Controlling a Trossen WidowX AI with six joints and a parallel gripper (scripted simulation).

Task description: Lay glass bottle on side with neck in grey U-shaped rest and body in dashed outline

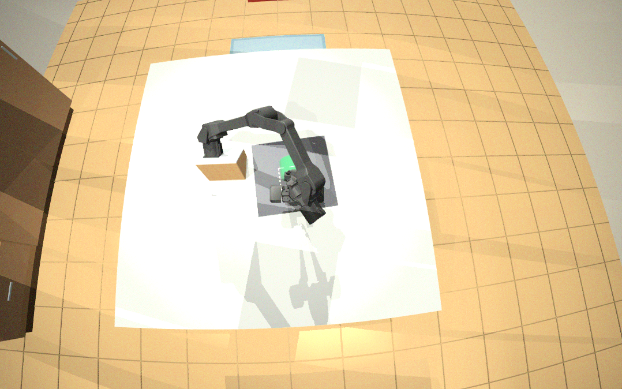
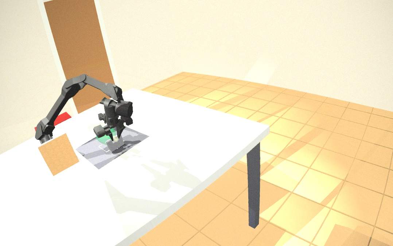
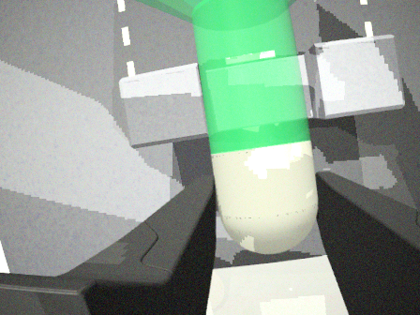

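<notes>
A: Starting at the glass bottle (image 1: 287,163) (image 2: 105,138) (image 3: 253,98). How lying?

B: Laid over toward its side, neck between the two prongs of the grey U-shaped rest (image 1: 275,193) (image 2: 111,146) (image 3: 164,112). Cannot tell if touching the rest or just above.

A: And the claw (image 1: 288,184) (image 2: 115,138) (image 3: 264,187)?

B: Closed on the bottle, at the cream end (image 2: 116,139) (image 3: 267,187). Not yet let go.

A: Under it?

B: Dashed outline (image 1: 280,176) (image 2: 101,149) (image 3: 126,36) on a grey mat (image 1: 266,160) (image 2: 98,162) (image 3: 61,28), crossed by shadows. Fit of the body inside the outline: too hidden to call. Beneath the mat, a white table (image 1: 183,275) (image 2: 173,115), glaring, with long soft shadows.

A: Beside the mat?

B: Wood-faced block (image 1: 224,172) (image 2: 57,156), near the foot of the black arm (image 1: 298,146) (image 2: 57,107).

A: Room?

B: Orange tiled floor (image 1: 481,183) (image 2: 318,145), sunlit in patches; pale walls (image 2: 231,34); brown door (image 2: 78,52) in a white frame. Brown cabinets (image 1: 27,183) along one side in the top view. Past the table edge, a pale blue panel (image 1: 277,42).

A: Containers, contents?

B: Bottle in see-through green; contents, cannot tell. Cabinets shut to view, handles pale.
</notes>
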